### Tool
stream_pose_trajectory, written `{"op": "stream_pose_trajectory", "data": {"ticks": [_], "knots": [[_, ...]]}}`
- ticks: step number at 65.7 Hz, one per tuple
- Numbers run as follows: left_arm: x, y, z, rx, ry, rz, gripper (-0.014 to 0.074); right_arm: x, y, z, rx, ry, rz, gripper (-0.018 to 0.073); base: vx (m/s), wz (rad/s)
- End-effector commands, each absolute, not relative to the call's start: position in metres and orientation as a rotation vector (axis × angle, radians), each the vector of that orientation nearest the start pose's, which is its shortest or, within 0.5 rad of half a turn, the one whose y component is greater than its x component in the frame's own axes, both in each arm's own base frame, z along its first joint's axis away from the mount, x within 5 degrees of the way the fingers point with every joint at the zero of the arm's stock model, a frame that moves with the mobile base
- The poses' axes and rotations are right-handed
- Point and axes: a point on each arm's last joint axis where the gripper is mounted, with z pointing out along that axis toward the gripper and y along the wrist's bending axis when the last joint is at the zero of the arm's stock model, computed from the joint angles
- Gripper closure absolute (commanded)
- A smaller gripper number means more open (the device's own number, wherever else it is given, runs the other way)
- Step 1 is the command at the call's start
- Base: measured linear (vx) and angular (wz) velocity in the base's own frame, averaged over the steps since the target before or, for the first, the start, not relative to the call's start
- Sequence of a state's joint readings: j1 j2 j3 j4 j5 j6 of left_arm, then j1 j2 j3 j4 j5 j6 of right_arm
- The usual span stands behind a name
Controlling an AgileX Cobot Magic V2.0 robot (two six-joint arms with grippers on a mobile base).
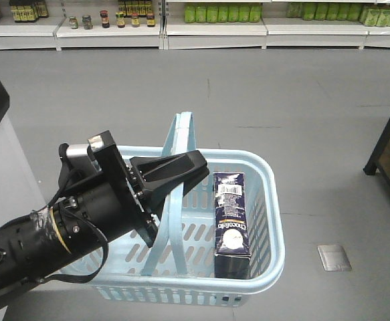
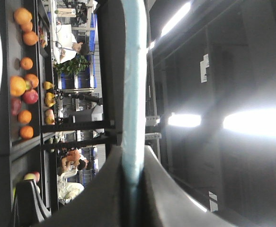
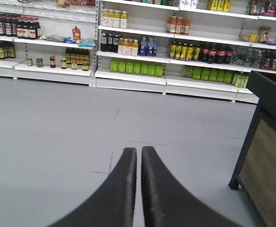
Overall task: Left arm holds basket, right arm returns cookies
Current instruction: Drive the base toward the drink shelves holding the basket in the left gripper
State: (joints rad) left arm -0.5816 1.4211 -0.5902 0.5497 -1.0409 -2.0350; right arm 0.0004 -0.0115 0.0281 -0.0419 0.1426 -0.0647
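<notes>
Front view: the left gripper [image 1: 193, 166] is clamped on the upright handles [image 1: 181, 134] of the light blue basket [image 1: 277, 234]. The Chocotelo cookie carton [image 1: 232, 224] sits inside, in the right half.

Left wrist view: the fingers [image 2: 159, 189] pinch the pale blue handle.

Right wrist view: the right gripper [image 3: 138, 151] is closed and empty, aimed at the far shelves [image 3: 128, 78].

The basket hold looks done. The cookies' return has not begun.

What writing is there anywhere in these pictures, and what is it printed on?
"Chocotelo": white lettering down the navy cookie carton in the blue basket.
Barcode label on the carton: digits too small to read.
Shelf bottles and jars: labels too small to read.
White stickers, left wrist view: blurred.
</notes>
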Motion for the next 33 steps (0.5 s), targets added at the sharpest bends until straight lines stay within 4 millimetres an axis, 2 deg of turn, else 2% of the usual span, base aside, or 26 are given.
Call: {"op": "stream_pose_trajectory", "data": {"ticks": [1, 33], "knots": [[0.2006, -0.1823, 0.3018, -0.414, 1.527, -2.284, 0.0599, 0.0566, -0.0003, 0.1929, -0.089, 1.571, -0.095, 0.0562, 0.58, 0.02], [0.2005, -0.1824, 0.3018, -0.412, 1.527, -2.284, 0.0599, 0.0566, -0.0003, 0.1929, -0.089, 1.571, -0.095, 0.0562, 0.6, 0.02]]}}
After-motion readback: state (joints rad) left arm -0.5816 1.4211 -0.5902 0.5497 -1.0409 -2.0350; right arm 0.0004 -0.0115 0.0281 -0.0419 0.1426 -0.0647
